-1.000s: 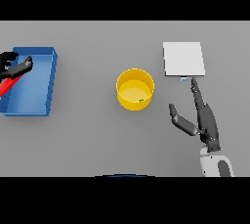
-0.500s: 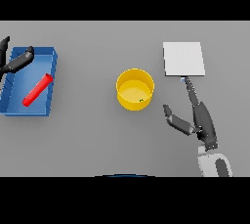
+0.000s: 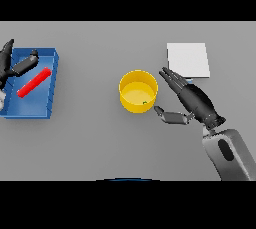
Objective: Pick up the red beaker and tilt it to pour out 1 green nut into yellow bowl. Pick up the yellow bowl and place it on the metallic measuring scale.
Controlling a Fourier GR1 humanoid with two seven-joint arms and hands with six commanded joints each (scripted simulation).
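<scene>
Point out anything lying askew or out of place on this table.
The red beaker lies on its side, diagonal, in the blue tray at the left, near the left hand. The yellow bowl stands upright with a green nut inside. Nothing looks spilled.

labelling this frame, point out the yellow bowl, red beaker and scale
yellow bowl (image 3: 131, 104), head view, front rim
red beaker (image 3: 34, 82), head view, mid body
scale (image 3: 187, 59), head view, plate centre

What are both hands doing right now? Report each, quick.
Left hand: open, holding nothing, over the blue tray's left end.
Right hand: open, fingers straight, beside the bowl, holding nothing.
</scene>
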